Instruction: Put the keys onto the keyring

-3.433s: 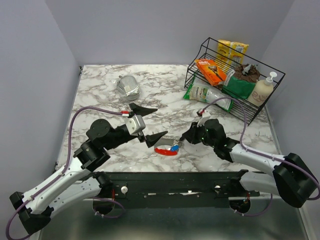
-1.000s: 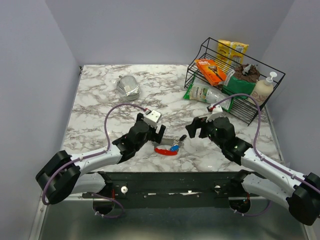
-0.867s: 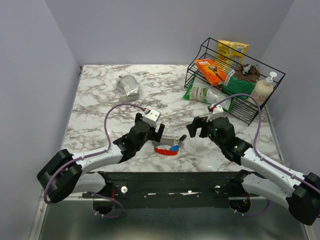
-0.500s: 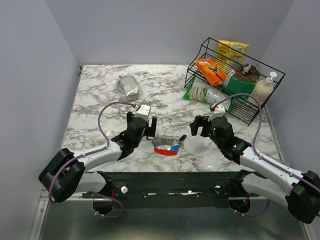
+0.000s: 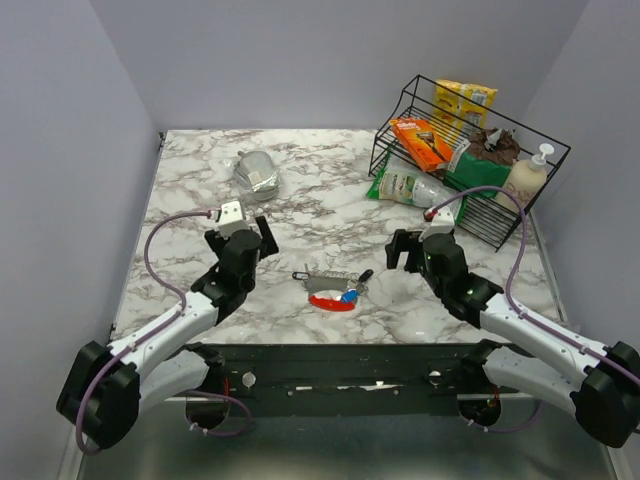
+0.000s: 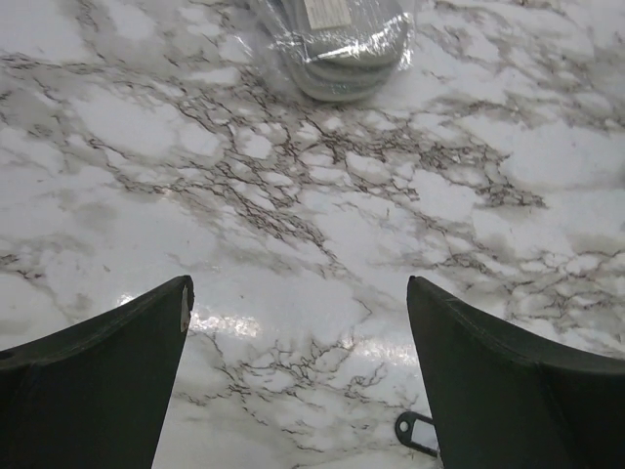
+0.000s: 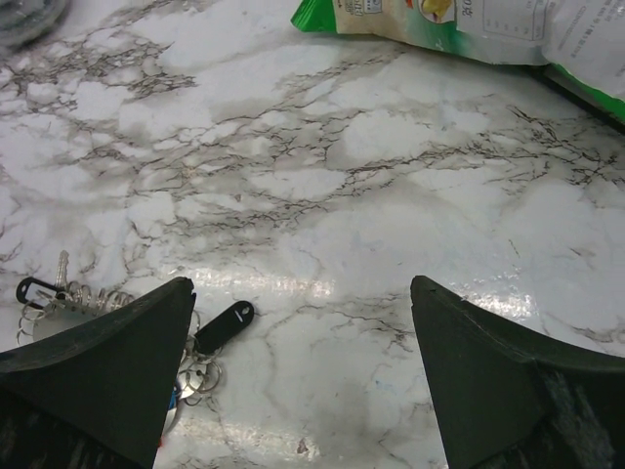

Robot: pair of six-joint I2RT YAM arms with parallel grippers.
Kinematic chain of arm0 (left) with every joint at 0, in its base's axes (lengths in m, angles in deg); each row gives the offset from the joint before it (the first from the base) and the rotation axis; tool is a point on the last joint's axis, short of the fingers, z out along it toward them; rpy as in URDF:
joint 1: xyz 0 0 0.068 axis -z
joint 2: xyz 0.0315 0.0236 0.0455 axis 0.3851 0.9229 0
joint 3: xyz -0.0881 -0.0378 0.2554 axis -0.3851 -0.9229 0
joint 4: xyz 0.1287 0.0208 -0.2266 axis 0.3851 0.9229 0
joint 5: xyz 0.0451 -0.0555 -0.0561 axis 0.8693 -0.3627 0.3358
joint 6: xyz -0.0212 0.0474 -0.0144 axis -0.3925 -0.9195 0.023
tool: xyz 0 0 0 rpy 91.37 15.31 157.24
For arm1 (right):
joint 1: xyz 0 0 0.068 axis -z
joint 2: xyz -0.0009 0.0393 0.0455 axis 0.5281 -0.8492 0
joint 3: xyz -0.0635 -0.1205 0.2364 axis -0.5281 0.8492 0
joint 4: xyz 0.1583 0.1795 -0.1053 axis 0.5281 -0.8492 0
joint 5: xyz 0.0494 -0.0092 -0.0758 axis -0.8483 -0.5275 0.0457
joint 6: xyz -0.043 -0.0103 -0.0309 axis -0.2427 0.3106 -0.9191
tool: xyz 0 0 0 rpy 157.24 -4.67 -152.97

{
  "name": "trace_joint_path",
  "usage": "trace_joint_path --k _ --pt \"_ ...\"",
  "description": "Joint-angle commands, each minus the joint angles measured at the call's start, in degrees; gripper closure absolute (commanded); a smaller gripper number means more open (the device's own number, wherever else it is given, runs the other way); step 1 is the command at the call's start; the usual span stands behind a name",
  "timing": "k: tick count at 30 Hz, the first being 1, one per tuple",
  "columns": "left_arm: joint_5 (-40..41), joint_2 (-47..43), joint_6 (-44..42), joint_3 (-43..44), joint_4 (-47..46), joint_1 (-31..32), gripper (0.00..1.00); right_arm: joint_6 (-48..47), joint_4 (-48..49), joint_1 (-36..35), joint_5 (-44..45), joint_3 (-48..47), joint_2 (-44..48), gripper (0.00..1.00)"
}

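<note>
Bench (image 5: pixel 200 190): white marble with grey veining, both arms reaching over it from the near edge. Wire rack (image 5: pixel 487 222), black, stands at the far right corner and holds boxed and bagged groceries and a pump bottle (image 5: pixel 522 180). A green bag (image 5: pixel 408 188) lies against the rack's front left. We note a grey plastic-wrapped bundle (image 5: pixel 257 172) on the far left half of the bench, well apart from the rest.

Left fingers (image 5: pixel 258 236) are spread wide and grip nothing. They hang over bare marble left of centre, with the wrapped bundle beyond them. Right fingers (image 5: pixel 398 248) are likewise spread wide and empty, right of centre.

Keyring (image 5: pixel 330 301) lies flat on the bench between the two arms, near the front edge. It shows a curved red tag, a small blue tag at the red tag's right end, and silver rings and links just behind. It sits closer to the right fingers than to the left.

One dark key (image 7: pixel 225 321) lies at the right end of the rings, touching or just beside them. We cannot tell whether it is threaded on. A second dark piece (image 7: pixel 33 290) shows at the left end of the links, its attachment equally unclear.
</note>
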State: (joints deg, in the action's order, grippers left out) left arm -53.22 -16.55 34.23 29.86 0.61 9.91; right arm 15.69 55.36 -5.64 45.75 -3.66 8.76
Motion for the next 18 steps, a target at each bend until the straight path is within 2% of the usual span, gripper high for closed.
trace_joint_path --k 1,5,8,14,18 --pt "11.63 -6.68 7.61 -1.67 5.39 -0.47 0.01 1.11 -0.73 0.6 5.44 -1.35 1.89 0.0" --pt "12.09 -10.11 8.67 -0.96 7.94 -0.48 0.01 2.16 -0.64 0.78 7.29 -1.09 4.97 0.0" --pt "13.23 -10.9 14.11 -0.09 10.67 -0.48 0.01 2.87 -0.64 0.87 8.96 -1.17 7.95 0.0" --pt "15.15 -9.15 17.98 1.32 12.96 -0.48 0.01 4.01 -0.64 0.87 12.3 -0.04 13.4 0.0" --pt "19.19 -6.0 20.17 4.21 19.35 -0.48 0.01 5.5 -0.64 0.87 14.32 1.72 16.74 0.0"
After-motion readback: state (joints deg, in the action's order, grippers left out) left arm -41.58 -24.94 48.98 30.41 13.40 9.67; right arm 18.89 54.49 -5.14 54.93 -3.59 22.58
